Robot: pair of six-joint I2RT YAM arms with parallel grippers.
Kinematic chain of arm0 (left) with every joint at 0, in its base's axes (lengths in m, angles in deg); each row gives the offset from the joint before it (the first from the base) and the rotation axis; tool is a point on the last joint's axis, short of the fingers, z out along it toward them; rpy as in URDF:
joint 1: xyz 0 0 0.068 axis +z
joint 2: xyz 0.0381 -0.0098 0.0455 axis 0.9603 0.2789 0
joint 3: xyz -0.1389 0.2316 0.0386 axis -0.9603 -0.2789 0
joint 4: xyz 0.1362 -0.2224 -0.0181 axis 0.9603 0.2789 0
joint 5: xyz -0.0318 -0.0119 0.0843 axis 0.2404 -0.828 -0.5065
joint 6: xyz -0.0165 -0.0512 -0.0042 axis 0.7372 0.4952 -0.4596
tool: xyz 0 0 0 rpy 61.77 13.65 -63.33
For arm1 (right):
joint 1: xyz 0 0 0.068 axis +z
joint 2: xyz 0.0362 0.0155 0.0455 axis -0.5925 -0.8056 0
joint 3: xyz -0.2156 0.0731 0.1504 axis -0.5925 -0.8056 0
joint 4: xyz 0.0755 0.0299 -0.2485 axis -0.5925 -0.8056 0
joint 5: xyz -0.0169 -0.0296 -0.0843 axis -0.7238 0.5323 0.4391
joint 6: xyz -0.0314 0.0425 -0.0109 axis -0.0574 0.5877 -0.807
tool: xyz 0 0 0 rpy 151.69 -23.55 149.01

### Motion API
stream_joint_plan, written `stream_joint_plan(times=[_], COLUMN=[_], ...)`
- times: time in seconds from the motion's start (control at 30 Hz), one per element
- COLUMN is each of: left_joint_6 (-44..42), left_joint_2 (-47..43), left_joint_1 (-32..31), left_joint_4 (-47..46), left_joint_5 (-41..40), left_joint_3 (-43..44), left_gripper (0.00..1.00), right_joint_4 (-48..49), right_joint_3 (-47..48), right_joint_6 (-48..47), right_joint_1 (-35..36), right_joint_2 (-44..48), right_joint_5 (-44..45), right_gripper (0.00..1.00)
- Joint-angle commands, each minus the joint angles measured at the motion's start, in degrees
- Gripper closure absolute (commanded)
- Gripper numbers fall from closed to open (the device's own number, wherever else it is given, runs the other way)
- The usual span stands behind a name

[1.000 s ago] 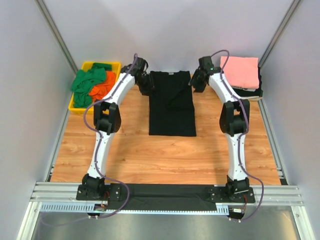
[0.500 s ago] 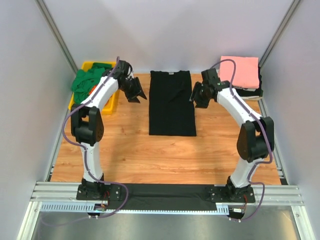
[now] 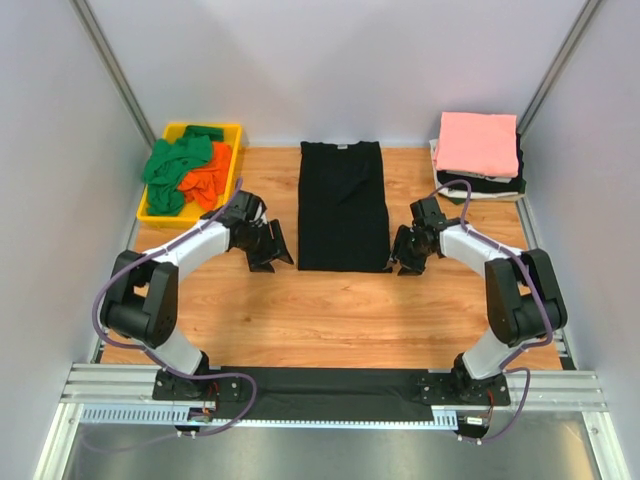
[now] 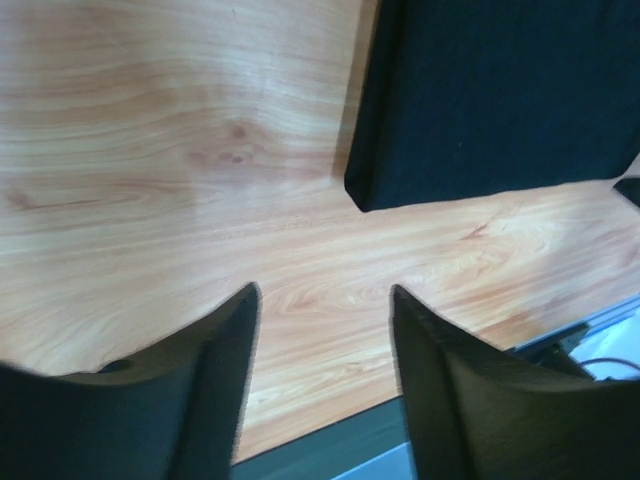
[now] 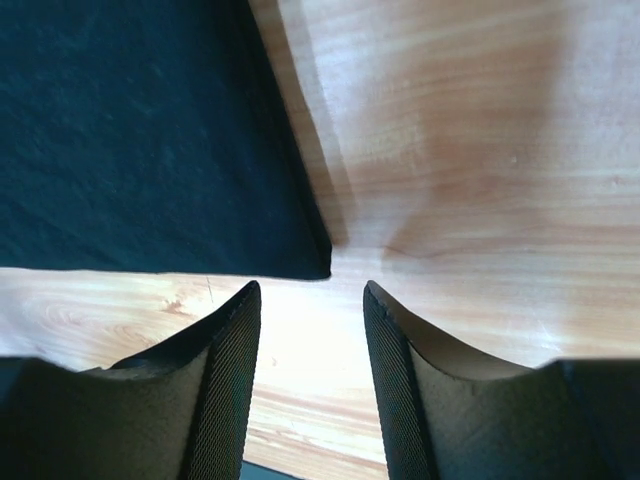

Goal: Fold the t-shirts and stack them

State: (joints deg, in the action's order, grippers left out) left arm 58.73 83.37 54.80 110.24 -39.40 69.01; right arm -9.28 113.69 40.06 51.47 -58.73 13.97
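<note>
The left pincer (image 3: 270, 260) sits low over the wooden counter (image 3: 330, 310), jaws apart and gripping nothing, with the near left corner of the folded black t-shirt (image 3: 343, 205) just ahead of its fingertips. The right pincer (image 3: 405, 263) is likewise spread and empty at the shirt's near right corner, which lies just beyond its gap. Well beyond the left pincer and to its left, a yellow tray (image 3: 190, 128) holds crumpled green t-shirts (image 3: 170, 165) and an orange t-shirt (image 3: 210, 177), while beyond the right pincer and to its right, a folded pink t-shirt (image 3: 478, 143) tops a stack of darker folded cloth.
</note>
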Motion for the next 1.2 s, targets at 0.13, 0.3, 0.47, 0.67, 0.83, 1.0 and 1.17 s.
stream_joint_plan(times=[0.13, 0.3, 0.47, 0.67, 0.83, 1.0, 1.17], left_joint_6=[3.95, 4.31, 5.62, 6.41, 7.12, 7.12, 7.65], left_joint_2=[-0.72, 2.18, 4.29, 6.58, 7.37, 9.04, 10.36], left_joint_1=[-3.23, -4.11, -4.64, -5.25, -5.69, -5.78, -5.87], left_joint_4=[-11.88, -12.58, -14.68, -16.44, -17.59, -17.94, -19.08], left_joint_5=[-0.63, -0.90, -1.78, -1.87, -2.31, -2.48, -2.22], left_joint_3=[-5.91, -5.30, -5.83, -5.39, -4.95, -3.81, -3.54], left_gripper=[0.23, 0.27, 0.35, 0.42, 0.43, 0.49, 0.58], right_joint_4=[8.28, 8.98, 9.34, 9.51, 9.86, 10.39, 10.57], right_joint_3=[-1.66, -1.39, -1.22, -1.57, -1.66, -1.57, -1.66], right_joint_6=[-0.95, -1.48, -1.74, -2.26, -2.53, -2.71, -2.97], right_joint_1=[-0.02, -0.02, 0.07, 0.07, 0.07, 0.07, 0.07], right_joint_2=[-2.00, -4.11, -5.34, -5.95, -6.48, -7.18, -7.62], right_joint_5=[0.14, 0.49, 0.50, 0.85, 0.59, 0.23, -0.21], right_gripper=[0.55, 0.58, 0.61, 0.66, 0.68, 0.69, 0.76])
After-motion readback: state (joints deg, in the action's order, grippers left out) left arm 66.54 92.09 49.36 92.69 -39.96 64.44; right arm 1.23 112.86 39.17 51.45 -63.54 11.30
